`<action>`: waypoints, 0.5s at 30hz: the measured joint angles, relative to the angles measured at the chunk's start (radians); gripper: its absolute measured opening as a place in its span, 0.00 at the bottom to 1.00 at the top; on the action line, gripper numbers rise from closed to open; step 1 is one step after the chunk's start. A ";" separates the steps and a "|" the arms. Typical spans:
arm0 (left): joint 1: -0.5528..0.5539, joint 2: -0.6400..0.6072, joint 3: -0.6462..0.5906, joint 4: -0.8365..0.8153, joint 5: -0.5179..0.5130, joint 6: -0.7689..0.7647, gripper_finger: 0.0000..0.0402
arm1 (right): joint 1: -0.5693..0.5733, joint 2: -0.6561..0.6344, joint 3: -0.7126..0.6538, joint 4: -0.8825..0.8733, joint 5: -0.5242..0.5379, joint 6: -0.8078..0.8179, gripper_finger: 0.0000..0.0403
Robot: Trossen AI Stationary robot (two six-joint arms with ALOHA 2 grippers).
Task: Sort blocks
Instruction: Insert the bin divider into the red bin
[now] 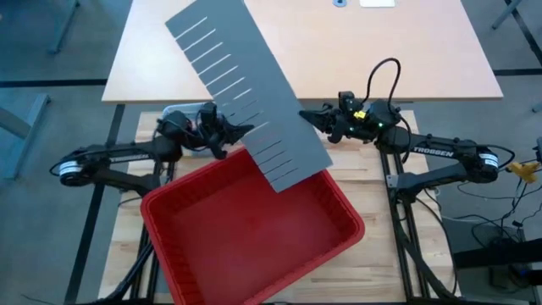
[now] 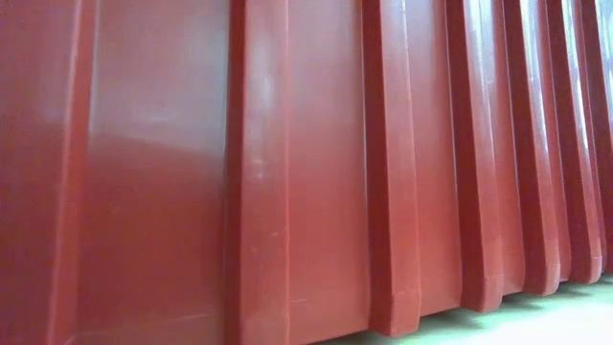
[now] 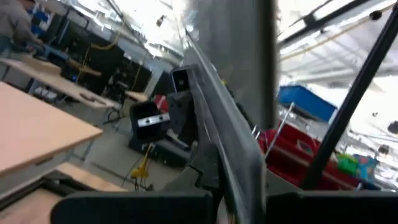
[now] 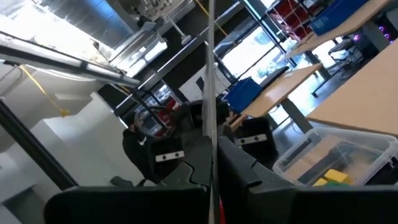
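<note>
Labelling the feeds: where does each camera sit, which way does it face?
High: overhead, straight down; both arms pinch the grey slotted divider panel over the red bin.
Low: table height, filled by the bin's ribbed wall; no robot.
Left wrist: along the left gripper, shut on the panel's edge.
Right wrist: along the right gripper, same panel; clear tub beyond.
Both wrist views share the panel.

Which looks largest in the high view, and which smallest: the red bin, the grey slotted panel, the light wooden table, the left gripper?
1. Light wooden table
2. Red bin
3. Grey slotted panel, which is raised toward the camera, so its rank against the bin is unsure
4. Left gripper
</note>
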 joint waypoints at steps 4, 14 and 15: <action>0.001 -0.115 -0.001 -0.122 0.022 0.014 0.00 | -0.005 -0.005 0.001 0.016 0.026 -0.009 0.03; 0.000 -0.265 0.004 -0.379 0.004 0.035 0.00 | -0.006 -0.004 0.002 0.003 0.027 -0.030 0.18; 0.000 -0.273 0.006 -0.410 0.009 0.032 0.00 | -0.007 -0.004 0.002 0.001 0.026 -0.034 0.20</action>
